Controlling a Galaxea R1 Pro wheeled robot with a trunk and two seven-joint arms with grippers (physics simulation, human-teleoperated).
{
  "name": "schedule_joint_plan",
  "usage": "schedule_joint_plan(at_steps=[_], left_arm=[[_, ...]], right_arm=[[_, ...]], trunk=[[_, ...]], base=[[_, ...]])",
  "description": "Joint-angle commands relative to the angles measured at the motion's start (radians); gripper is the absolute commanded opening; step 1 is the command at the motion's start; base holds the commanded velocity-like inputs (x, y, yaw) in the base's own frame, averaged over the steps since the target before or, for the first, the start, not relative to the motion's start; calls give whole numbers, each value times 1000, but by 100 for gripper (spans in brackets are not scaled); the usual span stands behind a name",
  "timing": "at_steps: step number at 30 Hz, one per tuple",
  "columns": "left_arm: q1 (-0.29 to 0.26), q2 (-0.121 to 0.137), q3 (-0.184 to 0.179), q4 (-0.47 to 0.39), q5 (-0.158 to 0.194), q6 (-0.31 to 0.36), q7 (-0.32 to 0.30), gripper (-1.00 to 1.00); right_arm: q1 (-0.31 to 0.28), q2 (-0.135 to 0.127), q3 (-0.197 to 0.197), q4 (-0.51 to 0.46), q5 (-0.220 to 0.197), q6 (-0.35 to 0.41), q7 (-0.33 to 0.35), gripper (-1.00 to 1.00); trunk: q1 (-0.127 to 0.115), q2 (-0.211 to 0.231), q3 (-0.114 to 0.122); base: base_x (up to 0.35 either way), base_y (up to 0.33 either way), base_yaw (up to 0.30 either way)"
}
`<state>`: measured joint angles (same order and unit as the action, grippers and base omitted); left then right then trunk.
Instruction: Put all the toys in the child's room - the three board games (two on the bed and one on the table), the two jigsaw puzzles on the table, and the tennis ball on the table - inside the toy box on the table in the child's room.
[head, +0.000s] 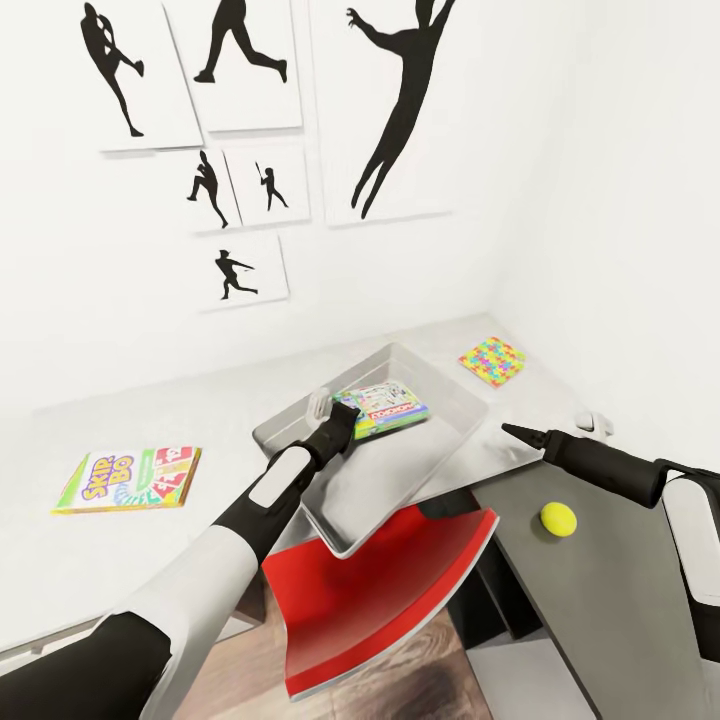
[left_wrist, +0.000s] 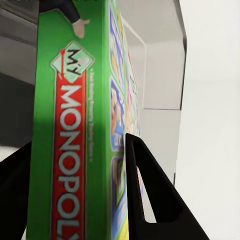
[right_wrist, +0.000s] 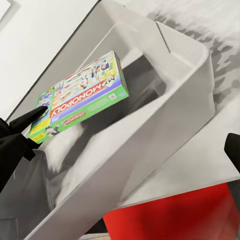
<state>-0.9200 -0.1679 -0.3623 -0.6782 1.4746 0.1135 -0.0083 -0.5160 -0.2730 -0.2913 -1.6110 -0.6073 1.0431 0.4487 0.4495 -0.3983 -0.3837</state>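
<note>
**Monopoly box held over the toy box**

Your left gripper (head: 343, 412) pinches the Monopoly box (head: 385, 406) by its green edge, one finger (left_wrist: 150, 195) on each broad face, and holds it over the open toy box (head: 440, 452). From the right wrist camera the game (right_wrist: 80, 97) hangs tilted above the bin's floor, not yet resting on it.

Expect the box to behave as stiff, light cardboard with a glossy print: it should not bend, but it may pivot or slide between the fingers because the hold is at one end. Gripping nearer the middle of a long edge would likely steady it.

Your right gripper (head: 520, 433) hovers beside the bin's rim, carrying nothing; whether its fingers are parted or together cannot be told.

On the table (head: 610, 600), a ball (head: 558, 519), a puzzle (head: 492, 360) and a Skip-Bo game (head: 128, 479) lie outside the bin.
</note>
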Motion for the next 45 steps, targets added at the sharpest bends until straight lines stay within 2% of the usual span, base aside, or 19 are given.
schedule_joint_plan(at_steps=[1, 11, 27, 45], left_arm=[[-1, 0, -1, 0, 9, 2, -1, -100], [-5, 0, -1, 1, 9, 2, -1, -100], [-55, -2, -2, 14, 8, 2, -1, -100], [-68, -2, -3, 17, 6, 2, -1, -100]], right_arm=[[-1, 0, -1, 0, 9, 4, 10, 100], [-1, 0, -3, -1, 9, 4, 10, 100], [-1, 0, -5, -1, 9, 4, 11, 100], [0, -9, -6, -1, 8, 4, 11, 100]], trunk=[[1, -2, -2], [1, -2, -2], [1, -2, -2], [1, -2, -2]], base=[[0, 0, 0], [0, 0, 0], [0, 0, 0], [0, 0, 0]])
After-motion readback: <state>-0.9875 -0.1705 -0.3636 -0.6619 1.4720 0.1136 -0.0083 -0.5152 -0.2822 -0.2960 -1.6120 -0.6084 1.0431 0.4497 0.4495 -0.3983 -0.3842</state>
